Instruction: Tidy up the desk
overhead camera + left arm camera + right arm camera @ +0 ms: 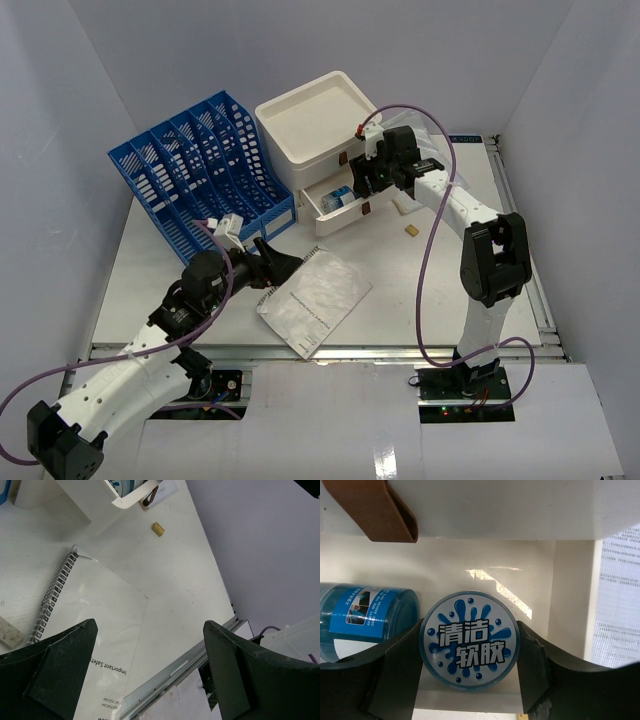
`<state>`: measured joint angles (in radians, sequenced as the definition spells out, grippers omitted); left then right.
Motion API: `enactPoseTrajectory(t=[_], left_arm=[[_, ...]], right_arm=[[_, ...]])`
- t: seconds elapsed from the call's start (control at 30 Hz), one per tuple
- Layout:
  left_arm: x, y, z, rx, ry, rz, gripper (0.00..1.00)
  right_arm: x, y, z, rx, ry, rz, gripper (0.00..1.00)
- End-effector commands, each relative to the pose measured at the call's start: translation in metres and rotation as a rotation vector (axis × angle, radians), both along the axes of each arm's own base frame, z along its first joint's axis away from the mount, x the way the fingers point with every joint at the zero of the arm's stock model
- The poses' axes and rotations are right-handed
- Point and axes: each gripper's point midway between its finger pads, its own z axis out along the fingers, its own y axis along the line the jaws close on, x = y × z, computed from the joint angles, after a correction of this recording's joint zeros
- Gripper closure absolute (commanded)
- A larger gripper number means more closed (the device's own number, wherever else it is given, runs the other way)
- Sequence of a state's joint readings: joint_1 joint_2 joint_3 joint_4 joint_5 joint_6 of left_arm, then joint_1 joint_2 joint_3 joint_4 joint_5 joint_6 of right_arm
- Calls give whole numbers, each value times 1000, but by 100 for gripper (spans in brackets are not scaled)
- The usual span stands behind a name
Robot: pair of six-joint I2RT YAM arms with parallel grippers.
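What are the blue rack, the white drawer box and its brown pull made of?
Blue rack: likely moulded plastic, slotted walls, slight sheen. White drawer box: probably matte plastic, smooth rounded corners. Brown pull: a folded strap, seemingly leather or imitation.

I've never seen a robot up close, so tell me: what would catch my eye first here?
Probably the bright blue file rack at the back left of the desk, beside a white drawer box with its lower drawer open. The right gripper reaches into that drawer, closed on a round blue tub, while the left gripper hangs open over a spiral notebook near the front.
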<state>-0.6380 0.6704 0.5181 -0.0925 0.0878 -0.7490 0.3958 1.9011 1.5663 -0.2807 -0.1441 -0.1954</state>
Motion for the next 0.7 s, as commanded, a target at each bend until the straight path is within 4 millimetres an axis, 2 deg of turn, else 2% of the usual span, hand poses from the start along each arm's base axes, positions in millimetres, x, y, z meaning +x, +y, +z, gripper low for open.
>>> enactPoseTrajectory(t=[0.0, 0.2, 0.33, 0.47, 0.67], left_arm=[[8, -12, 22, -24, -38, -33, 2], [13, -23, 24, -31, -25, -63, 2], [12, -24, 21, -42, -5, -64, 2], [11, -21, 22, -52, -6, -52, 2], [15, -25, 24, -52, 6, -53, 2]], right_arm=[[12, 7, 37, 52, -89, 20, 45], [11, 3, 64, 214, -88, -16, 62], [13, -1, 89, 413, -61, -52, 72], [13, -4, 108, 583, -4, -92, 77], [6, 5, 118, 747, 114, -65, 77]])
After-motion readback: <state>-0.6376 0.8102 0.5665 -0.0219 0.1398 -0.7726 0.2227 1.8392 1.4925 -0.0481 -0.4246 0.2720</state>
